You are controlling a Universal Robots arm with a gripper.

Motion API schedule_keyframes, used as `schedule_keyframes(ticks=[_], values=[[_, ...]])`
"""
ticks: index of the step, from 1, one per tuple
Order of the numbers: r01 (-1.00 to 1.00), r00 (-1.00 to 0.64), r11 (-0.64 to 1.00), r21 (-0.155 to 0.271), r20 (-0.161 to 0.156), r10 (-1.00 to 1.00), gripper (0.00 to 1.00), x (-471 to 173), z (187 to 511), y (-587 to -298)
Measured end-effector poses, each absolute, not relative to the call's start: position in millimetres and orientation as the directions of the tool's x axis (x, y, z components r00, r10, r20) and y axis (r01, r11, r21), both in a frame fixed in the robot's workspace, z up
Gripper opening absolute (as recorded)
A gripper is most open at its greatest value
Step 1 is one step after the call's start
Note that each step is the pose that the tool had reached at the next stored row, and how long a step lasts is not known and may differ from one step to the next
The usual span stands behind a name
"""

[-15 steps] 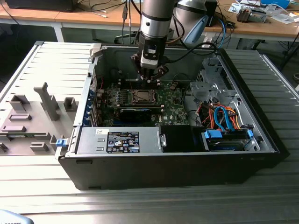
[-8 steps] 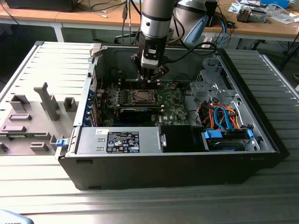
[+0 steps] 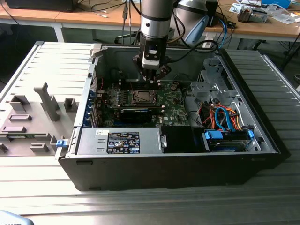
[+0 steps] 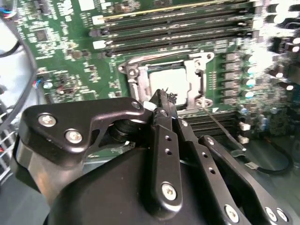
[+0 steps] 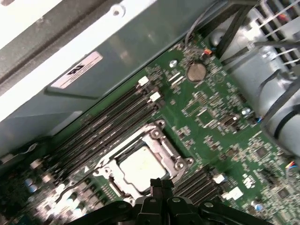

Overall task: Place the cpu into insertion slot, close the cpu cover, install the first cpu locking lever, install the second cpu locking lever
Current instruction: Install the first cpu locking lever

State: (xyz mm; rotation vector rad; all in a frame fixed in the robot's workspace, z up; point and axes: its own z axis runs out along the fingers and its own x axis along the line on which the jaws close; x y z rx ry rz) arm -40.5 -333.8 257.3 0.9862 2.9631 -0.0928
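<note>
Shows the cpu [image 4: 171, 86] lying flat inside the insertion slot [image 5: 123, 183] on the green board [image 5: 211, 112], with the cpu cover [image 4: 197, 79] apparently lowered around it. Looks light, rigid and delicate underneath; best taken by the edges. Beside it, shows a thin wire locking lever [image 4: 220, 126] standing free, likely springy. Leaves the gripper [image 4: 161, 101] closed on nothing visible, poised just above the socket's rim.

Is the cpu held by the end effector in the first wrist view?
No: the cpu lies flat inside the insertion slot on the green board, not between the tips of the end effector.
</note>
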Motion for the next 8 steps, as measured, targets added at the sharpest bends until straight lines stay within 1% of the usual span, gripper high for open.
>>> schedule_keyframes(ticks=[2, 4, 8], values=[[0.599, -0.801, 0.799, -0.046, -0.031, 0.598, 0.11, -40.4, 257.3, -333.8], [0.599, -0.801, 0.8, -0.006, -0.002, 0.599, 0.11, -40.5, 257.1, -333.7], [0.599, -0.801, 0.8, -0.006, -0.002, 0.599, 0.11, -40.5, 257.1, -333.7]])
